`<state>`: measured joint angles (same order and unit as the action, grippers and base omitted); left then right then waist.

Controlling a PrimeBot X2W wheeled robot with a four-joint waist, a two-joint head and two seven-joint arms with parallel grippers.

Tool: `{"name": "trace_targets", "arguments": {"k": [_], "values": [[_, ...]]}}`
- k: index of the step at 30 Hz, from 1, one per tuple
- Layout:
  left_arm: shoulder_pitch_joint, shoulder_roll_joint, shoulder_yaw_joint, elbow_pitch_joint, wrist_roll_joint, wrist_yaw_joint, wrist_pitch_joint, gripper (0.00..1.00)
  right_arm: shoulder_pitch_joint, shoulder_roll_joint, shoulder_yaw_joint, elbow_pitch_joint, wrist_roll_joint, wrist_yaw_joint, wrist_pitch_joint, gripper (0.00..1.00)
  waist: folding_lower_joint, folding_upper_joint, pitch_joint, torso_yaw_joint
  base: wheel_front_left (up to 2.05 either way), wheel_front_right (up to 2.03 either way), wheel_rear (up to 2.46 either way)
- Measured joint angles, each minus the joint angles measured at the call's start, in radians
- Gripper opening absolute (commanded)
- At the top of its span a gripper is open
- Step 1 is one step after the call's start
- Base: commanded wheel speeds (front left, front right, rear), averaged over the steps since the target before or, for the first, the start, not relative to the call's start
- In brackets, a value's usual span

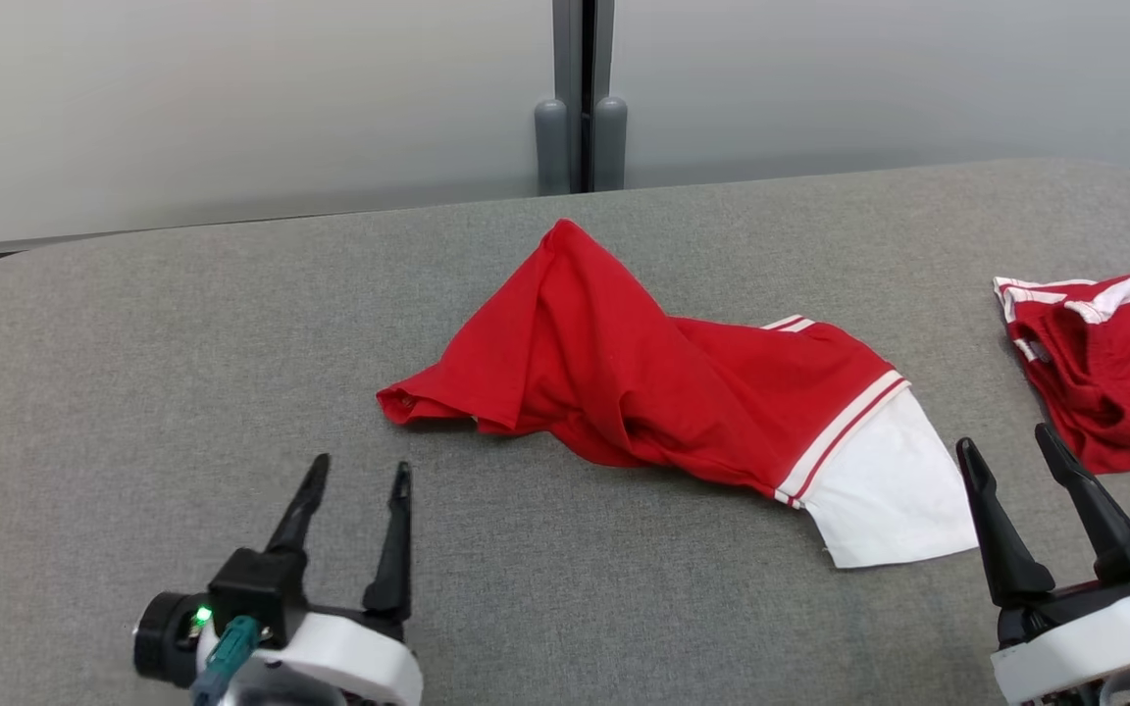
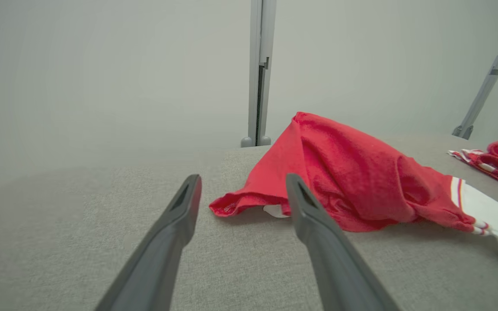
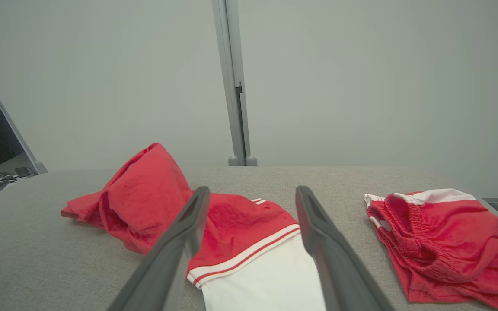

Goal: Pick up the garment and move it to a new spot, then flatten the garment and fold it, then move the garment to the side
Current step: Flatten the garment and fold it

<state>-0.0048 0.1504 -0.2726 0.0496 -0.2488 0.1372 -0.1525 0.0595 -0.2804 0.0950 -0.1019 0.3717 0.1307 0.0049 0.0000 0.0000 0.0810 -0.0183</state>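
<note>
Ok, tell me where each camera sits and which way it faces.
Head view: high on the robot's head, looking forward and down at the grey table and crumpled red shirt; left gripper and right gripper show, both open.
Left wrist view: low over the table, facing the shirt's red end along its own fingers.
Right wrist view: low, facing the shirt's white end and red shorts along its own fingers.
Shared: all three show the shirt, the shorts and the grey post.

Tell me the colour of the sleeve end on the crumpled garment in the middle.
White, set off from the red body by white-and-red stripes; the sleeve end shows best in the head view.
</note>
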Motion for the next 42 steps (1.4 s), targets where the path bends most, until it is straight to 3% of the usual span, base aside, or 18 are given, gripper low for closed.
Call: {"name": "trace_targets", "arguments": {"k": [8,18,19,20,21,26,29,35,42], "values": [[-0.150,-0.064,-0.092,0.178,-0.045,-0.084,0.039,1.00,-0.052,-0.004,0.039,-0.007,0.016,0.000,-0.005,1.00,0.0000,0.0000,0.071,-0.032,0.00,0.00,0.00],[-0.352,-0.093,-0.078,0.504,-0.120,-0.105,-0.015,0.99,-0.111,-0.020,0.072,0.042,0.050,0.000,-0.049,1.00,0.0000,0.0000,0.177,-0.112,0.00,0.00,0.00],[-0.368,-0.094,-0.076,0.521,-0.123,-0.105,-0.030,0.85,-0.113,-0.020,0.073,0.047,0.052,0.000,-0.054,1.00,0.0000,0.0000,0.185,-0.117,0.00,0.00,0.00],[-0.383,-0.095,-0.073,0.537,-0.129,-0.110,-0.041,0.47,-0.117,-0.021,0.072,0.051,0.052,0.000,-0.058,1.00,0.0000,0.0000,0.192,-0.121,0.00,0.00,0.00],[-0.394,-0.096,-0.071,0.550,-0.140,-0.116,-0.053,0.00,-0.120,-0.021,0.071,0.055,0.053,0.000,-0.060,1.00,0.0000,0.0000,0.197,-0.124,0.00,0.00,0.00],[-0.417,-0.099,-0.066,0.572,-0.162,-0.129,-0.089,0.00,-0.124,-0.021,0.067,0.065,0.061,0.000,-0.073,1.00,0.0000,0.0000,0.209,-0.118,0.00,0.00,0.00],[-0.417,-0.099,-0.056,0.518,-0.172,-0.127,-0.103,0.00,-0.126,-0.021,0.054,0.069,0.064,0.000,-0.077,1.00,0.0000,0.0000,0.211,-0.102,0.00,0.00,0.00],[-0.377,-0.091,-0.054,0.309,-0.158,-0.100,-0.104,0.00,-0.121,-0.023,0.019,0.072,0.068,0.000,-0.081,1.00,0.0000,0.0000,0.209,-0.054,0.00,0.00,0.00],[-0.270,-0.022,-0.057,0.006,-0.120,-0.030,-0.013,0.00,-0.113,-0.015,-0.013,0.054,0.061,0.000,-0.077,1.00,0.0000,0.0000,0.192,0.000,0.00,0.00,0.00]]}}
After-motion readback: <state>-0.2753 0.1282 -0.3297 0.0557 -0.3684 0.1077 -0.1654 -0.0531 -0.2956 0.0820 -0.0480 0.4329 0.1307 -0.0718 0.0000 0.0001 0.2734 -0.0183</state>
